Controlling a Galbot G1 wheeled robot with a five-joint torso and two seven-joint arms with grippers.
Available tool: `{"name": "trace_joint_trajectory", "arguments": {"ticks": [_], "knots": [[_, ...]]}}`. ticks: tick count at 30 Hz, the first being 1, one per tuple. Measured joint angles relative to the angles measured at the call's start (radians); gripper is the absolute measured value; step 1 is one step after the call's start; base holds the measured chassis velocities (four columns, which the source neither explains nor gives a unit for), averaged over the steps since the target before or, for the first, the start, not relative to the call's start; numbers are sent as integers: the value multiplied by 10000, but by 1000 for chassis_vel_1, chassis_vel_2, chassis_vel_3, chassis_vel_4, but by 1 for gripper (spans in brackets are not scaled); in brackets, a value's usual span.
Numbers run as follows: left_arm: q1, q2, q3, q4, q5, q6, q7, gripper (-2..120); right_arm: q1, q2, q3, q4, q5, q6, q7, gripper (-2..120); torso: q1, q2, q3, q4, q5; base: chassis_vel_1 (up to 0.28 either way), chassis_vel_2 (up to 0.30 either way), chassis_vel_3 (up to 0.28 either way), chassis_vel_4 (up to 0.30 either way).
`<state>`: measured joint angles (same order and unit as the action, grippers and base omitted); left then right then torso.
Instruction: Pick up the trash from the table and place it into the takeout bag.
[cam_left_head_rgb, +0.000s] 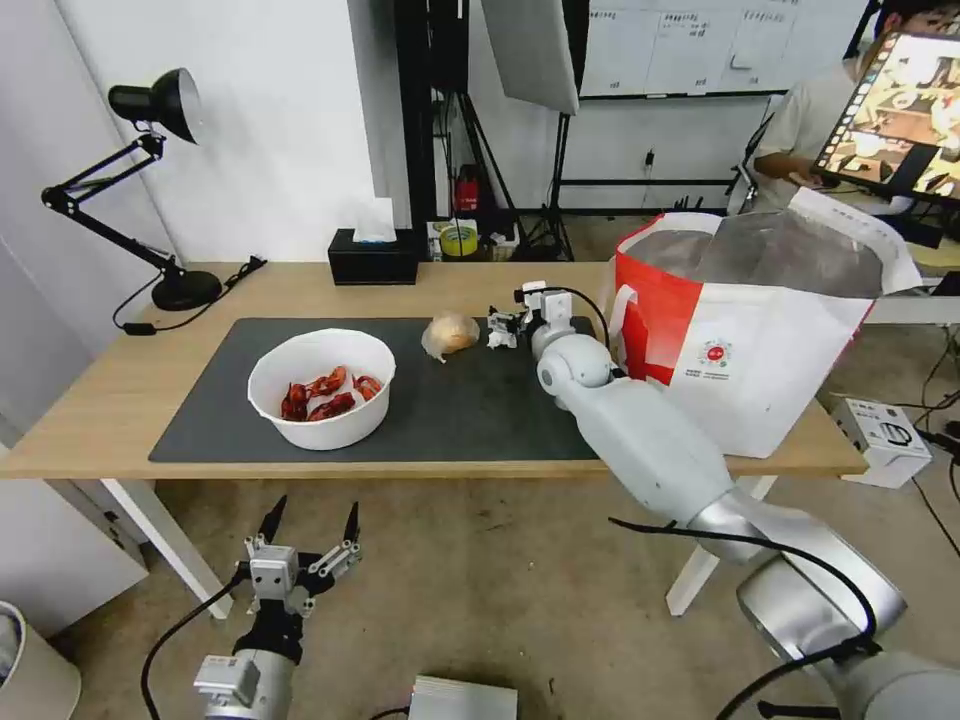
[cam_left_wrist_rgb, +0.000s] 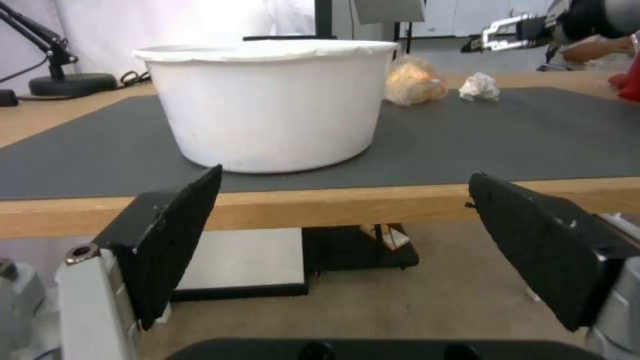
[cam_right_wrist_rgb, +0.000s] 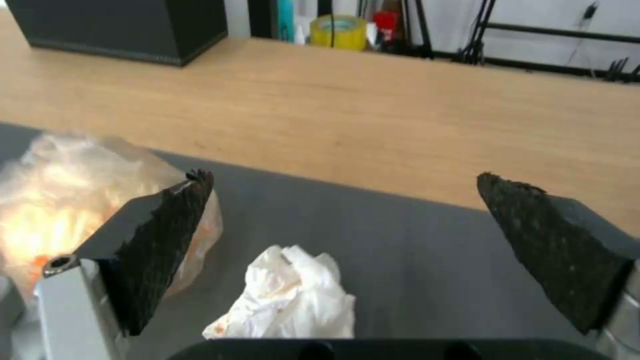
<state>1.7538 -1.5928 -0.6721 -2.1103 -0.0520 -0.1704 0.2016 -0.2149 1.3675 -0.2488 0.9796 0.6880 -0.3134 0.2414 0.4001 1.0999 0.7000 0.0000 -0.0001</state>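
Trash lies on the tabletop's (cam_left_head_rgb: 120, 390) dark mat, left to right: a white bowl (cam_left_head_rgb: 321, 388) of crayfish shells, a tan lump (cam_left_head_rgb: 450, 334), a tissue wad (cam_left_head_rgb: 501, 332). The left gripper (cam_left_head_rgb: 311, 528) hangs below the tabletop's near edge, fingers spread wide and empty. The right arm reaches across the mat, its gripper (cam_right_wrist_rgb: 340, 220) open wide just above the tissue wad, gripping nothing. The takeout bag (cam_left_head_rgb: 760, 350) stands at the far right.

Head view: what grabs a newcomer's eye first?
The big white takeout bag with red side panels gapes open at the table's right end. Beside it the right end effector hovers open over a small tissue wad on the dark mat; a white bowl of red crayfish shells sits left.
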Motion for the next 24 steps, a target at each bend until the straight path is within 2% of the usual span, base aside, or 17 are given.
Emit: {"name": "trace_joint_trajectory", "arguments": {"ticks": [5, 8, 16, 18, 19, 22, 23, 24], "knots": [[-31, 1, -15, 29, -4, 0, 0, 100, 13, 118, -1, -207, -134, 54, -112, 100, 0, 0, 0, 0, 0, 0, 0, 0, 0], [-147, 3, -41, 183, -27, -1, 0, 100, -180, 574, 161, -998, -751, 408, -329, 100, -1, 0, 0, 1, 1, 0, 0, 0, 0], [-198, 5, -38, 297, -51, -7, 3, 100, -335, 679, 305, -1373, -955, 598, -419, 99, -1, 1, 0, -1, 0, 0, 0, 0, 0], [-219, 7, -39, 325, -53, -20, 6, 100, -365, 670, 324, -1386, -956, 612, -440, 91, -2, 1, 0, 0, 1, 0, 0, 0, 0], [-219, 7, -39, 325, -53, -20, 6, 100, -365, 670, 324, -1386, -956, 612, -440, 91, -2, 1, 0, 0, 1, 0, 0, 0, 0], [-243, 8, -30, 328, -55, -24, 12, 100, -365, 645, 362, -1423, -941, 629, -476, 74, -2, 1, -1, 0, 1, 0, 0, 0, 0], [-243, 8, -30, 328, -55, -24, 12, 100, -365, 645, 362, -1423, -941, 629, -476, 74, -2, 1, -1, 0, 1, 0, 0, 0, 0], [-243, 8, -30, 328, -55, -23, 12, 100, -366, 630, 380, -1423, -934, 637, -481, 68, -2, 1, -1, 0, 1, 0, 0, 0, 0]]}}
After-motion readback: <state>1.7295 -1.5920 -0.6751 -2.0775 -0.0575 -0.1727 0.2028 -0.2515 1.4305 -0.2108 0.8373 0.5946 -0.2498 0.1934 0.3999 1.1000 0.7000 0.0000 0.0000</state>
